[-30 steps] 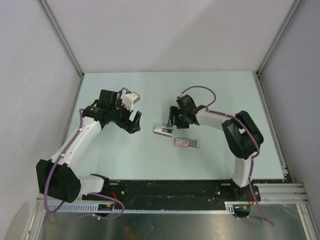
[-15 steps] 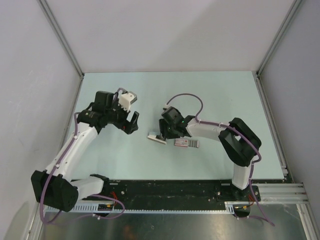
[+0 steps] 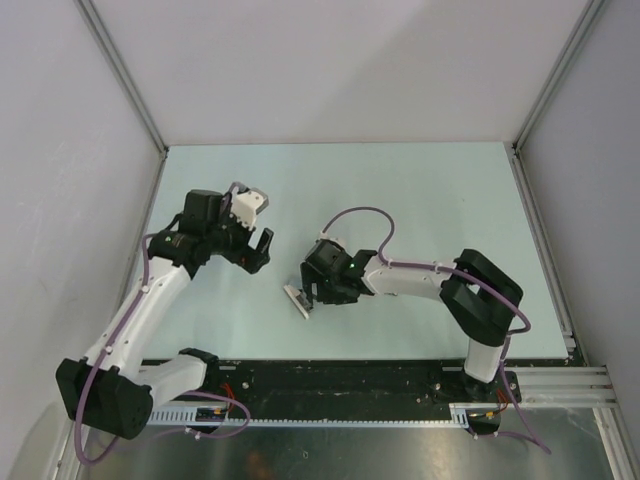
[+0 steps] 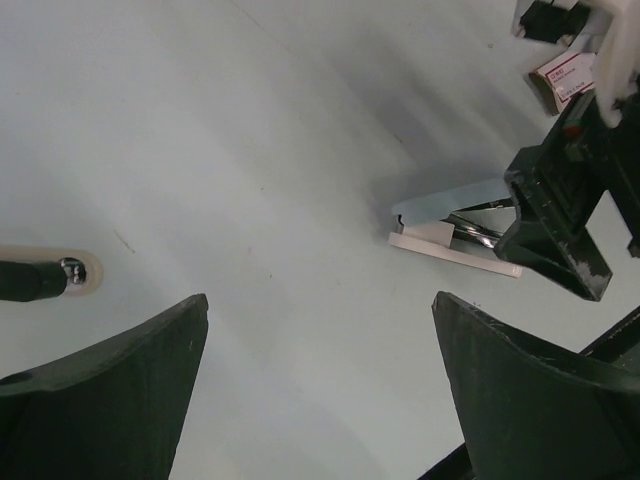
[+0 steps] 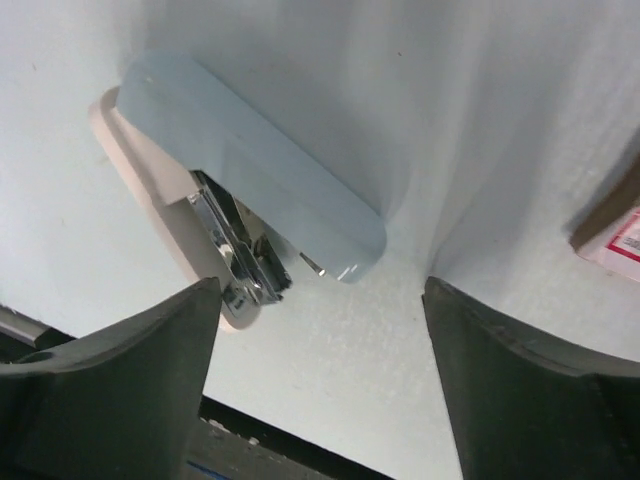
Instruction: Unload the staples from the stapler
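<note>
Right wrist view: the stapler (image 5: 250, 180) lies upper left, its pale blue lid raised off the white base and its metal channel bared. Its near end sits between the wide-spread fingers of the right gripper (image 5: 320, 300). A pink-red box (image 4: 568, 72) lies beyond, its label too small to read. In the top external view, the left gripper (image 3: 262, 250) hangs to the stapler's upper left, fingers apart. Bare table (image 3: 420, 190) stretches toward the top of the frame.
</note>
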You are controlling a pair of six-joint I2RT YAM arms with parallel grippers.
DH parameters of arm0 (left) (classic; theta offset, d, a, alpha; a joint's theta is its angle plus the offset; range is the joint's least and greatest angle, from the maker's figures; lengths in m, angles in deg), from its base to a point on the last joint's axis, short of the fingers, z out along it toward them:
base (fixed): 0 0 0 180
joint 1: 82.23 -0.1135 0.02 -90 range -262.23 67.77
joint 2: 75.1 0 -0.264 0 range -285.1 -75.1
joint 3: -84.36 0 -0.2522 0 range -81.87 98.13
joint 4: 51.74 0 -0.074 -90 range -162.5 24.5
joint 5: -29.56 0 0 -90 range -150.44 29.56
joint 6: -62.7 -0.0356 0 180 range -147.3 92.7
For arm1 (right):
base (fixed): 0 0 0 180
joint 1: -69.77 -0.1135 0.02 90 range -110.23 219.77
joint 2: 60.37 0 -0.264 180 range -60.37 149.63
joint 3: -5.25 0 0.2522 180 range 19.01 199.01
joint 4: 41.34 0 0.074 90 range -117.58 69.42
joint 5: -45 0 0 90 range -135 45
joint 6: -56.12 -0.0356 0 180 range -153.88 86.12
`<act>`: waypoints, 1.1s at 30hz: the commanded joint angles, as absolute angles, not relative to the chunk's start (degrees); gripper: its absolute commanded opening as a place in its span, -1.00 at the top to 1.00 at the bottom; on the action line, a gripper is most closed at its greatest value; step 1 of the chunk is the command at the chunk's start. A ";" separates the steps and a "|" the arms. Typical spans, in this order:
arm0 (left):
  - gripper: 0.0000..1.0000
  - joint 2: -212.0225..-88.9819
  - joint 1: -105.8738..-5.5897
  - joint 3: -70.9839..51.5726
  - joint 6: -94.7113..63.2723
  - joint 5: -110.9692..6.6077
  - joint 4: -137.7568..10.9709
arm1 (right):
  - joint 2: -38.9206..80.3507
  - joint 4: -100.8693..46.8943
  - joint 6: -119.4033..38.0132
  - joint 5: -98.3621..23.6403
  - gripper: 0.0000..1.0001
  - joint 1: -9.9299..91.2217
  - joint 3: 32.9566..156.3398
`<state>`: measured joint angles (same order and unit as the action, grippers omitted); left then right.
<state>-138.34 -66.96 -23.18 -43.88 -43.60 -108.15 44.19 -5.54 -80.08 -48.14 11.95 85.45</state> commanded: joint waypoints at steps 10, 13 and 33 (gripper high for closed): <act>-0.99 -135.60 -66.76 -25.76 -47.76 -45.49 -107.56 | 36.49 -9.67 -64.42 -50.64 -0.99 18.52 84.96; -0.99 -135.16 -66.75 -25.56 -47.95 -44.67 -107.59 | 38.43 -12.84 -65.88 -41.53 -0.67 25.32 84.94; -0.99 -135.26 -53.62 -30.21 -43.12 -46.38 -106.05 | 37.76 -9.07 -61.07 -66.41 -0.22 23.51 88.64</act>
<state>-134.16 -57.28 -29.45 -45.76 -45.46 -107.93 39.01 -10.98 -66.06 -55.35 32.65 86.21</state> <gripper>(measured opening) 0.994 0.604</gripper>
